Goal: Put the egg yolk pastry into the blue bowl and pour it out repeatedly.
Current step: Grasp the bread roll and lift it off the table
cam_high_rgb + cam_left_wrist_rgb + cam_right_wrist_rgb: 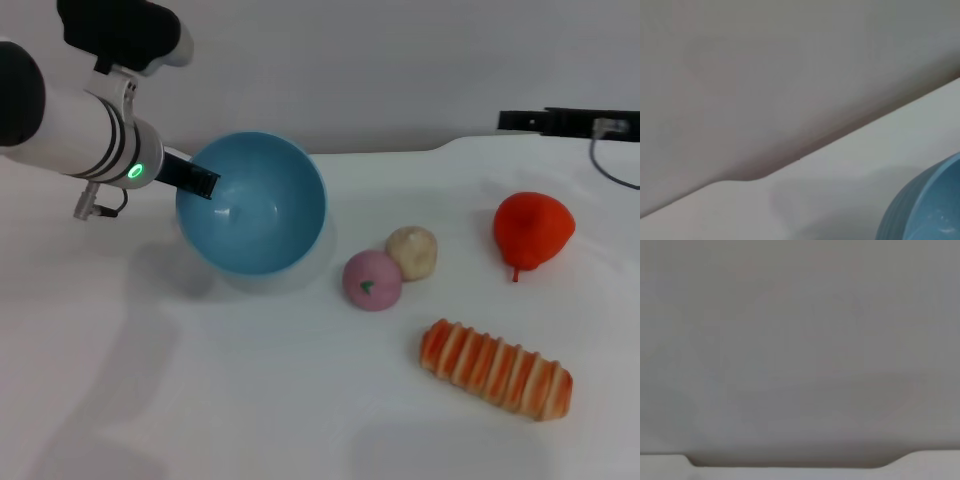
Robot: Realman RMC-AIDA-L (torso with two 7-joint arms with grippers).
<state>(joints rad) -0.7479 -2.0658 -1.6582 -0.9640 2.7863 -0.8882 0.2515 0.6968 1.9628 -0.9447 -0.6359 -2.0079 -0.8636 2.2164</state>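
**benchrat:** Going left to right through the head view. Upper left, the left tool (pixel 200 182) is clamped shut on the rim of the blue bowl (pixel 262 205), one dark finger inside the wall. The bowl is tilted, mouth facing the camera and a bit to the right, and it looks empty. I'd call this the tail of a pour.

**solder_sam:** So where's the pastry?

**benchrat:** Centre-right of the frame, the egg yolk pastry (pixel 413 252) sits on the white desk (pixel 250 400), touching the pink ball (pixel 372 280), which lies just below-left of it. Both are near the bowl but clear of its rim.

**solder_sam:** How would you do the next bit well?

**benchrat:** My guess: roll the bowl back upright slowly, mouth up, and seat it flat before letting go. A rim pinch on smooth plastic could slip if the wrist snaps round. Then the pick is fiddly, because the two balls touch. I'd come in from the pastry's upper-right side so the pink one doesn't get nudged or grabbed by mistake.

**solder_sam:** Other stuff in the way?

**benchrat:** Not really. The striped bread (pixel 497 369) is lower right, the red fruit (pixel 532 230) further right, both well apart from the bowl.

**solder_sam:** Right arm?

**benchrat:** Its tool is at the upper right of the head view; the right wrist camera only shows blank wall and a desk edge.
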